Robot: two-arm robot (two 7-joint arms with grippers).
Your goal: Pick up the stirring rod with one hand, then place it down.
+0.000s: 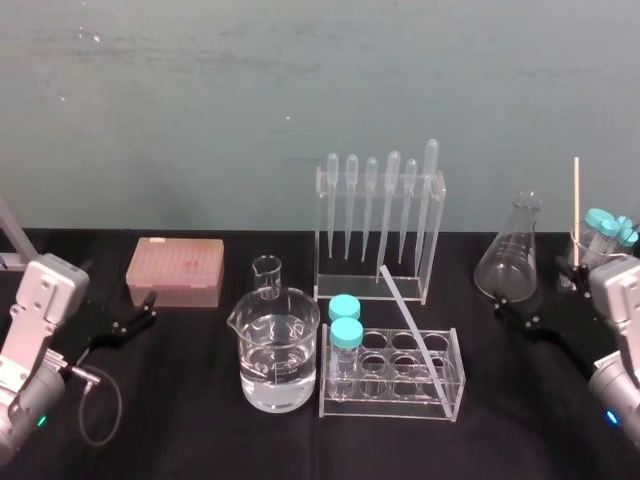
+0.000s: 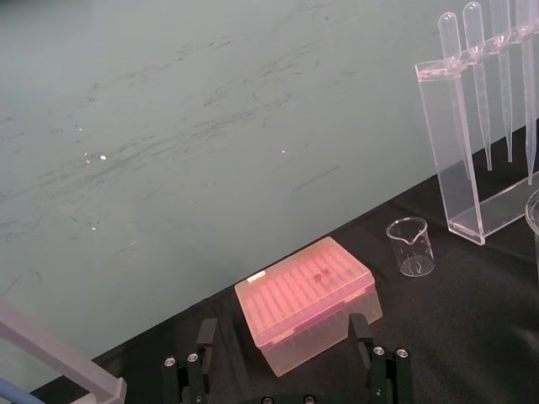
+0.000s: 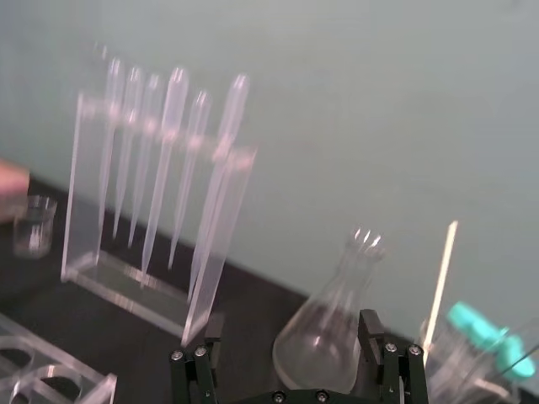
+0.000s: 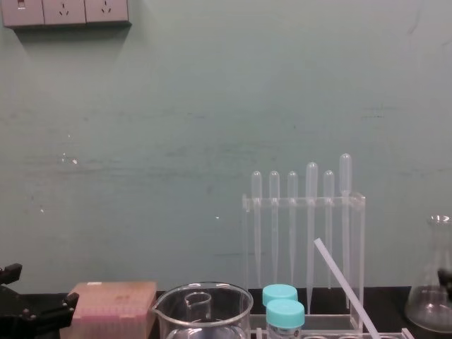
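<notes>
The stirring rod (image 1: 412,318) lies slanted across the top of the clear test-tube rack (image 1: 455,395). Its far end is near the foot of the pipette rack (image 1: 322,230) and its near end is toward the rack's right front corner. I cannot tell whether that near end rests on the rim or dips into a hole. Neither gripper touches it.

Two blue-capped tubes (image 1: 345,322) stand in the test-tube rack's left holes, and the remaining holes look empty. Just left of it stands a large beaker (image 1: 278,360), roughly half full of clear liquid, with a small empty beaker (image 1: 267,277) behind it. Six bulb-topped pipettes (image 1: 390,200) hang in the pipette rack. A conical flask (image 1: 512,255) to the right seems empty. At the far right a clear jar (image 1: 582,262) holds more blue-capped tubes and a pale stick. A closed pink tip box (image 1: 176,271) sits at the back left.

The left gripper (image 1: 148,312) rests low at the desk's (image 1: 180,400) left edge, near the tip box. Its fingers (image 2: 205,345) are spread wide and hold nothing. The right gripper (image 1: 505,308) sits at the right edge, just before the flask, with its fingers (image 3: 370,332) likewise apart and empty.

Bare black desk lies open along the front and between the left gripper and the large beaker. The glassware crowds the centre and the right rear.
</notes>
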